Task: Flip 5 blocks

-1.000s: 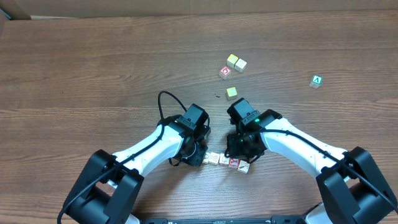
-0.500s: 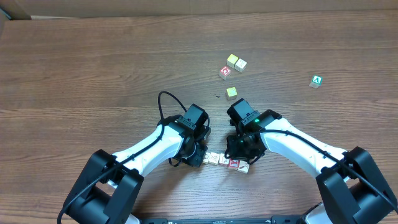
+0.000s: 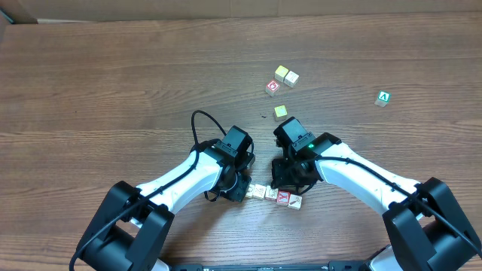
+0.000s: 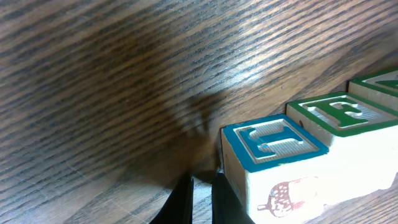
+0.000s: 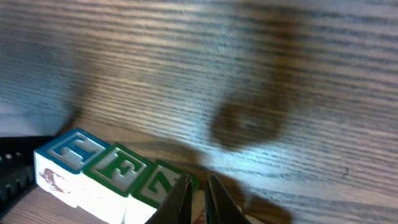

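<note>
Mid-task, between flips by the look of it: both arms are down at the row of blocks [image 3: 271,195] near the front of the table [image 3: 113,83], neither holding anything. Left gripper [image 4: 200,183] has its jaws pinched together and empty, tips on the wood just left of the blue-letter block [image 4: 273,158], the row's left end; can't tell if it's touching. Green-letter blocks [image 4: 339,115] butt up against it, no gaps. Right gripper [image 5: 198,183] is also closed and empty, tips partway along the row, over the last green-letter block there [image 5: 163,182]. Next move probably means opening one gripper and straddling an end block, or tipping it over with closed tips; inner blocks leave no finger room. A red-faced block [image 3: 272,88] lies well apart up right, among yellow cubes [image 3: 286,75].
</note>
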